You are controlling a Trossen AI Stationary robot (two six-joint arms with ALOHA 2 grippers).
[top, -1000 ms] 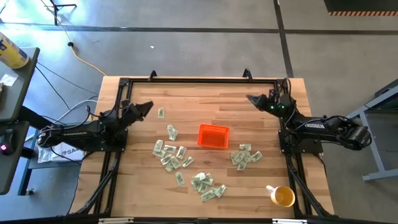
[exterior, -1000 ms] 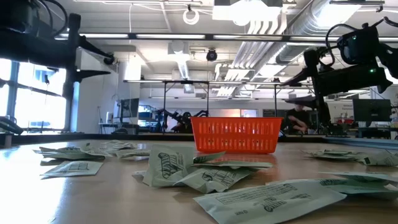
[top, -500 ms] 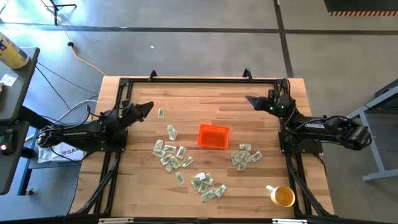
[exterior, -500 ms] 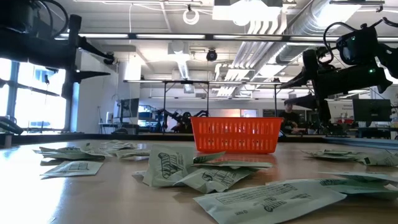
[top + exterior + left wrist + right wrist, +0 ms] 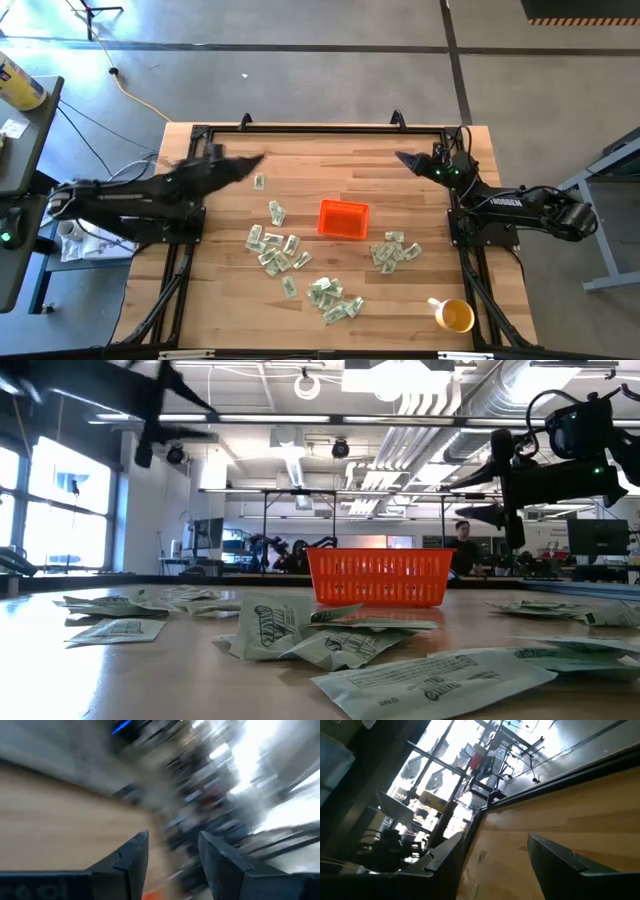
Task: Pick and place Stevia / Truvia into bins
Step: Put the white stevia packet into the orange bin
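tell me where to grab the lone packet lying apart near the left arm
Come straight down on the lone packet and pinch across its short width. It lies flat on the table, apart from the others, with bare wood all round, so a side approach has no edge to catch. The left hand, open, is nearest.

A: How's the light from overhead?
B: Even and fairly bright. The wooden bench (image 5: 330, 180) shows no harsh glare, and the packets (image 5: 275, 250) throw only faint shadows.
A: Any blur?
B: The left arm (image 5: 150, 190) is smeared in the high view and a dark streak in the low view. Its wrist picture is almost wholly streaked; only the two dark fingers (image 5: 132, 857) read clearly.
A: And at bench height?
B: Ceiling lights (image 5: 400, 372) and the windows (image 5: 60, 510) glow strongly. The nearest packets (image 5: 440, 678) are soft, while the orange bin (image 5: 378, 577) is crisp.
A: Right wrist?
B: Windows (image 5: 445, 760) blown out white, lines tilted and bent toward the edges.
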